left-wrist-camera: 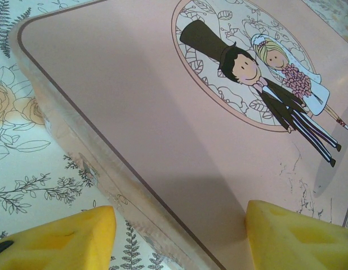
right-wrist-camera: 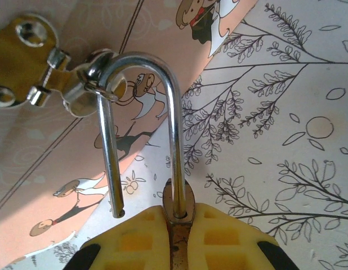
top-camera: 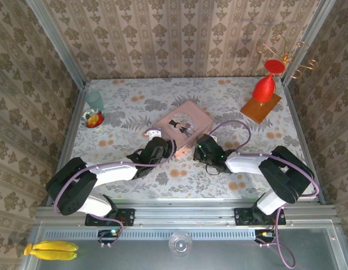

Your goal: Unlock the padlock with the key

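Note:
The pink box (top-camera: pixel 182 126) lies mid-table, its lid (left-wrist-camera: pixel 163 112) printed with a bride and groom. My right gripper (right-wrist-camera: pixel 178 216) is shut on the brass padlock (right-wrist-camera: pixel 178 202), whose body sits pinched between the yellow fingers (right-wrist-camera: pixel 134 236). The silvery shackle (right-wrist-camera: pixel 174 112) stands open, its free leg out of the body, and hooks through the ring of the box's brass hasp (right-wrist-camera: pixel 33 62). My left gripper (left-wrist-camera: pixel 179 225) is open across the box's near edge, one finger (left-wrist-camera: pixel 61 239) over the tablecloth, the other (left-wrist-camera: pixel 298 236) over the lid. The key is hidden.
A red goblet (top-camera: pixel 264 89) on an orange board stands at the back right. A green cup (top-camera: pixel 95 100) and a small fruit bowl (top-camera: pixel 94 118) stand at the back left. Bananas (top-camera: pixel 50 250) and a glass (top-camera: pixel 179 243) lie on the near ledge.

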Robot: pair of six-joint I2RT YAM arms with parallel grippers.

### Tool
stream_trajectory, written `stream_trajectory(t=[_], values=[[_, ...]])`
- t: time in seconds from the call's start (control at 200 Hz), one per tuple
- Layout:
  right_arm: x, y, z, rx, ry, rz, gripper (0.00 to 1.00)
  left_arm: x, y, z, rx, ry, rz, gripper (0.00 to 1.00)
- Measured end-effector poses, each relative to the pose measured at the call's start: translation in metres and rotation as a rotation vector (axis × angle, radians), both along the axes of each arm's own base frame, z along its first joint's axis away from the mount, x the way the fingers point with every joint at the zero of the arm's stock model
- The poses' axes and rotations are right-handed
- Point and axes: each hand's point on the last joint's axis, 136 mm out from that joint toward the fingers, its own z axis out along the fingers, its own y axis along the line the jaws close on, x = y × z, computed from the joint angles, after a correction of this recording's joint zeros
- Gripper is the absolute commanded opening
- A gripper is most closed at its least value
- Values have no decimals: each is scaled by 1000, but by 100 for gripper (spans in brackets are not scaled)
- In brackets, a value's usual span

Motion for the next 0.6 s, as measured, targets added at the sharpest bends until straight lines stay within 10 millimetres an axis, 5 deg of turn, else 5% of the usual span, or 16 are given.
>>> stream_trajectory(t=[0.6], values=[[3, 3, 2, 105, 46, -18, 0, -4, 1, -1, -24, 3, 14, 61]])
